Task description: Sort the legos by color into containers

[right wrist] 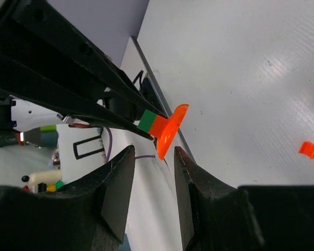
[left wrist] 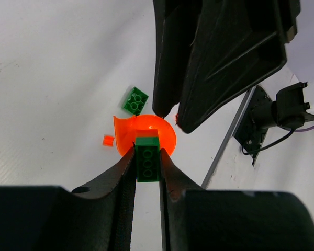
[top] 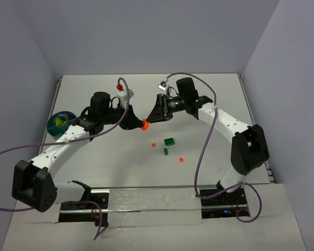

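Observation:
My left gripper [left wrist: 147,153] is shut on a green brick [left wrist: 147,159] that is joined to the round orange piece [left wrist: 146,133]; the pair is held above the table. In the top view the orange piece [top: 144,124] shows at the left gripper's [top: 140,124] tip. My right gripper [right wrist: 153,151] is open, its jaws just short of the orange piece [right wrist: 167,130]; it also shows in the top view [top: 152,118]. The teal bowl [top: 60,123] sits at the far left.
On the table lie a dark green brick [top: 169,141], a smaller green bit [top: 166,151] and two small orange bits [top: 153,145] [top: 181,159]. Purple cables loop off both arms. The table's metal edge [left wrist: 227,138] runs well away from the grippers.

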Available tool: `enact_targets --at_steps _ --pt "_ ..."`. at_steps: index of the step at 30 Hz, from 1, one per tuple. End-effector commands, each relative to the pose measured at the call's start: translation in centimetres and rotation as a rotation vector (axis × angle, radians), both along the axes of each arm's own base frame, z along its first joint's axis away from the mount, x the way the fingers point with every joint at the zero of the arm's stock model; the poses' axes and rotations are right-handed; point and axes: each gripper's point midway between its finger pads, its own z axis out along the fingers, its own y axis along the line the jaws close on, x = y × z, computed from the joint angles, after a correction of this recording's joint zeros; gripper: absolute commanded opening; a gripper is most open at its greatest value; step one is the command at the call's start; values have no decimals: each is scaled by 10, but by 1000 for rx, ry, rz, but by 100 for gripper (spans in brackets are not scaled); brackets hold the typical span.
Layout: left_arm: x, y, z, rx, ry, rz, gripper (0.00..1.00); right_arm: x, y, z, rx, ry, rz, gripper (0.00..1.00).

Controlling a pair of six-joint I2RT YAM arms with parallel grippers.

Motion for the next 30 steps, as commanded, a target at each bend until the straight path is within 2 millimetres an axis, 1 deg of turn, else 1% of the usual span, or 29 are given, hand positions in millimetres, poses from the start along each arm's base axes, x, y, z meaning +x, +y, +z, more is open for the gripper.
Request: enact_targets --at_steps 1,9,18,20,23,25,26,27,30 --pt "8 -3 23 -32 -49 6 0 4 7 5 -1 -18 3 45" --pt "11 -5 25 -48 -45 17 0 2 12 2 0 -11 18 43" --pt "15 -8 27 -63 -38 27 0 0 23 -1 -7 -12 43 37" --pt "15 -8 28 -65 -38 30 0 0 23 -2 -8 -18 43 33" --pt "15 -8 27 -63 -35 30 0 1 22 -3 -25 -32 33 18" --pt "16 -7 25 -57 -30 33 0 3 20 -3 -41 -47 22 12" --pt "16 -7 24 -52 -26 34 0 4 19 -3 -53 -67 14 5" --pt "17 -7 23 -48 -26 39 0 6 17 -4 -67 -76 4 0" --pt "18 -5 20 -33 -24 53 0 13 12 -6 -115 -118 -31 0"
